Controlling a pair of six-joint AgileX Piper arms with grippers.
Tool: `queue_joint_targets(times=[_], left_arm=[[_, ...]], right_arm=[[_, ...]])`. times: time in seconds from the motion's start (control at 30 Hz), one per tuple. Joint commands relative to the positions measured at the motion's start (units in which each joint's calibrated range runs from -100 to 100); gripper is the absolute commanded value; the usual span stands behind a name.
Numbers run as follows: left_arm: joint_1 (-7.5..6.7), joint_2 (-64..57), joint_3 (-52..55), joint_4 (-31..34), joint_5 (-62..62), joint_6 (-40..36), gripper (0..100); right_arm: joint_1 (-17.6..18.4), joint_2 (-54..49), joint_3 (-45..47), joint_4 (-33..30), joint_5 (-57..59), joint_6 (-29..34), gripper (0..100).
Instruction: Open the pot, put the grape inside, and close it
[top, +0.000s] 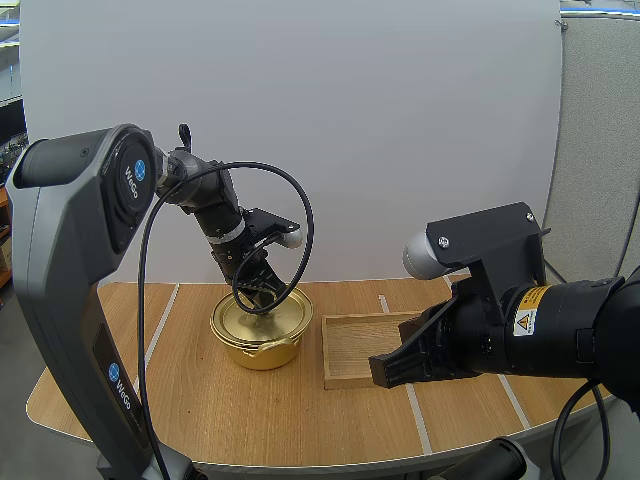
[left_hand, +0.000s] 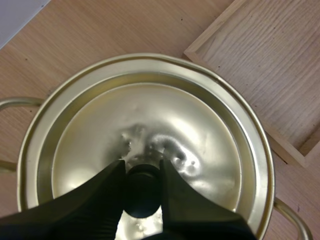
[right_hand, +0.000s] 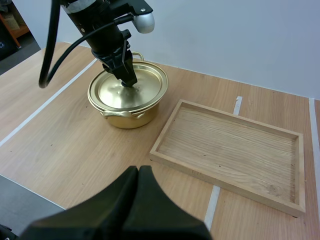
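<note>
A gold pot (top: 262, 340) stands on the wooden table, its gold lid (left_hand: 200, 120) seated on it. My left gripper (left_hand: 142, 167) comes down onto the middle of the lid, and its two fingers pinch the black lid knob (left_hand: 143, 195) between them. In the right wrist view the same gripper (right_hand: 129, 81) sits on the lid (right_hand: 147, 82) of the pot (right_hand: 125, 116). My right gripper (right_hand: 138, 172) hovers over the table near the tray's front edge, its fingers together as one dark wedge, holding nothing. In the high view it (top: 385, 371) hangs right of the pot.
A shallow wooden tray (right_hand: 230, 145) lies right of the pot with nothing in it; its near corner (left_hand: 260, 65) comes close to the pot's rim. White tape lines (right_hand: 237, 105) cross the tabletop. Bare wood lies in front of the pot.
</note>
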Motion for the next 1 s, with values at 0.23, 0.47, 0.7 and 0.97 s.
queue_joint_targets(times=[0.23, 0.47, 0.7, 0.97], left_arm=[[-0.13, -0.7, -1.2, -1.0, 5.0, 1.0, 100], [-0.13, -6.1, -5.1, -1.0, 8.5, 0.7, 100], [-0.13, -16.6, -11.8, -1.0, 17.7, 0.1, 100], [-0.13, -31.3, -19.9, -1.0, 19.7, -1.3, 100]], right_arm=[[-0.2, -0.5, 0.1, 0.2, -1.1, -0.5, 0], [-0.2, -0.5, 0.1, 0.2, -1.1, -0.5, 0], [-0.2, -0.5, 0.1, -0.2, -1.1, -0.5, 0], [-0.2, -0.5, 0.1, -0.4, -1.2, -0.5, 0]])
